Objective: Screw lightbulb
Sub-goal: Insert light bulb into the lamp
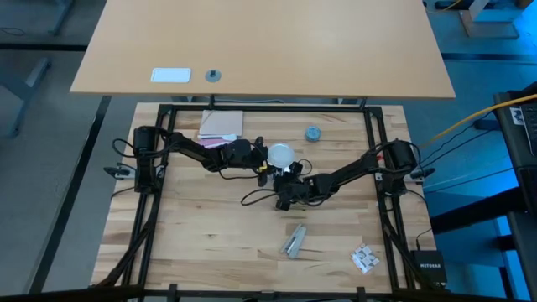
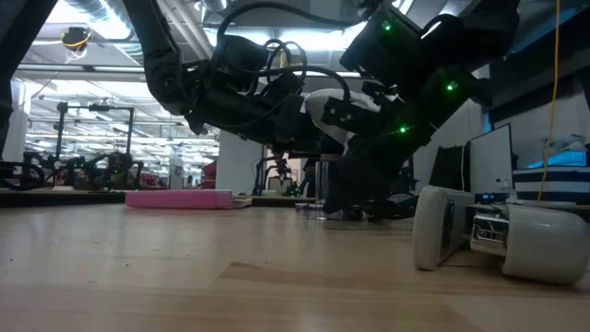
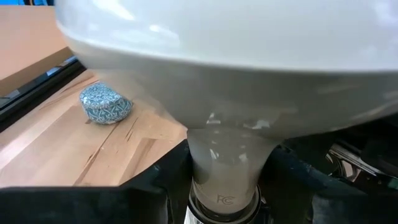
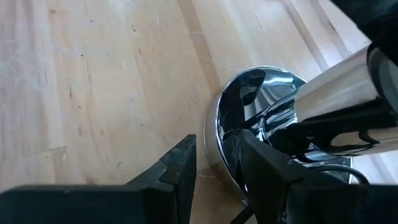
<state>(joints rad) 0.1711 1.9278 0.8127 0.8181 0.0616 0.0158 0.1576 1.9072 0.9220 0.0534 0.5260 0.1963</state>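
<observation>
Filling almost the whole left wrist view, the lightbulb [image 3: 224,81] sits with its frosted globe across the top of the frame and its narrow neck running down between the left gripper's [image 3: 224,186] dark fingers [image 3: 155,186], which are closed part-way around that neck and hold it. From above, the bulb [image 1: 280,153] shows as a white disc at the middle of the wooden table [image 1: 193,243], with the left gripper [image 1: 262,165] reaching in from the left of the frame and the right gripper [image 1: 289,180] meeting it from the right, just below the bulb. In the right wrist view, the right gripper's [image 4: 217,168] fingers [image 4: 180,168] stand narrowly apart at the rim of the round silvery foot of the lamp, not yet pinching its edge. The low view gives a dark tangle of both arms in the upper centre, the bulb [image 2: 323,103] a pale patch among them. A small blue-grey round cap [image 1: 313,133] lies near the bulb, toward the upper right of it, and a pink pad [image 1: 221,124] rests upper left. As I judge it, the bulb is brought to the socket and only the bulb is held, but whether any thread has caught is hidden; the turning home seems left to do.
</observation>
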